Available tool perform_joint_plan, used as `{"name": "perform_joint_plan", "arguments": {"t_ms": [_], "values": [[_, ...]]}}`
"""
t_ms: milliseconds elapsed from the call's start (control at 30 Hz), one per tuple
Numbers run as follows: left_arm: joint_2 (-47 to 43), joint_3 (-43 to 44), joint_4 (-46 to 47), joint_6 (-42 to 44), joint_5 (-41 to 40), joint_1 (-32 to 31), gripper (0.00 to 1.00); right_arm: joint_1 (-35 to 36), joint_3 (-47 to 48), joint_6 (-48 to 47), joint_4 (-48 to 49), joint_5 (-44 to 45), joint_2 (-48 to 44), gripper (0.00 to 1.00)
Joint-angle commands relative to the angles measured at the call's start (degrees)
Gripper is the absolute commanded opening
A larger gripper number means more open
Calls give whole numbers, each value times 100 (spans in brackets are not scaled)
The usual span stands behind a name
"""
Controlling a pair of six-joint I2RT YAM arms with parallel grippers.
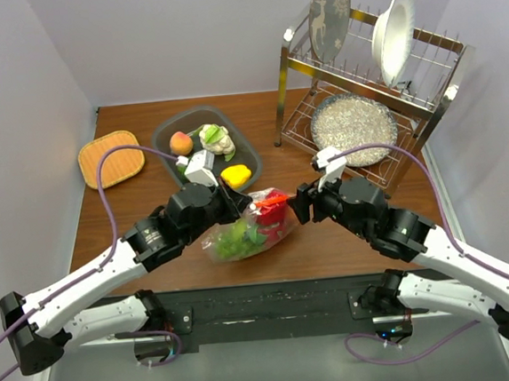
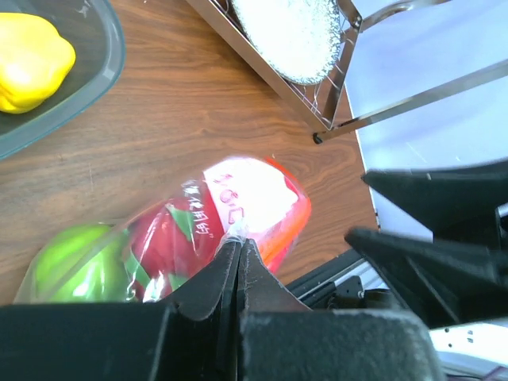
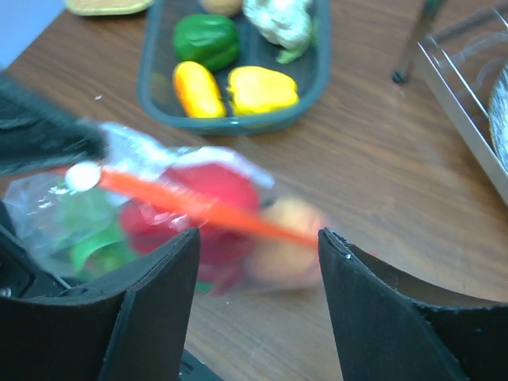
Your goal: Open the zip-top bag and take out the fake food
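Observation:
The clear zip-top bag (image 1: 251, 228) hangs from my left gripper above the table, with an orange-red zip strip (image 3: 198, 208) and a white slider (image 3: 82, 176). Inside it show a red bell pepper (image 2: 171, 238), a green piece (image 2: 75, 262) and an orange piece (image 3: 290, 238). My left gripper (image 2: 240, 244) is shut, pinching a fold of the bag's plastic at its top edge. It also shows in the top view (image 1: 238, 203). My right gripper (image 3: 258, 238) is open, its jaws wide apart just in front of the zip strip, touching nothing. It sits at the bag's right end in the top view (image 1: 297, 205).
A dark tray (image 1: 243, 142) behind the bag holds a yellow pepper (image 1: 235, 175), a peach-coloured piece (image 1: 181, 142) and a cauliflower-like piece (image 1: 217, 140). A woven mat (image 1: 110, 158) lies far left. A metal dish rack (image 1: 366, 91) with plates stands at the back right.

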Motion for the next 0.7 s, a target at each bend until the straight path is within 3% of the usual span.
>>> {"name": "perform_joint_plan", "arguments": {"t_ms": [0,167,367,667], "values": [[-162,360,141,61,712,360,0,373,171,-864,362,-319,161,61],[-241,782,-183,-97,1204,633,0,672,400,-1444,669,-337,390,54],[-250,1257,-632,-273,1337,774,0,1550,857,-2315,907,470,978,51],[-276,1424,-756,-379,1442,827,0,2228,1305,-3036,1329,1166,1744,46]]}}
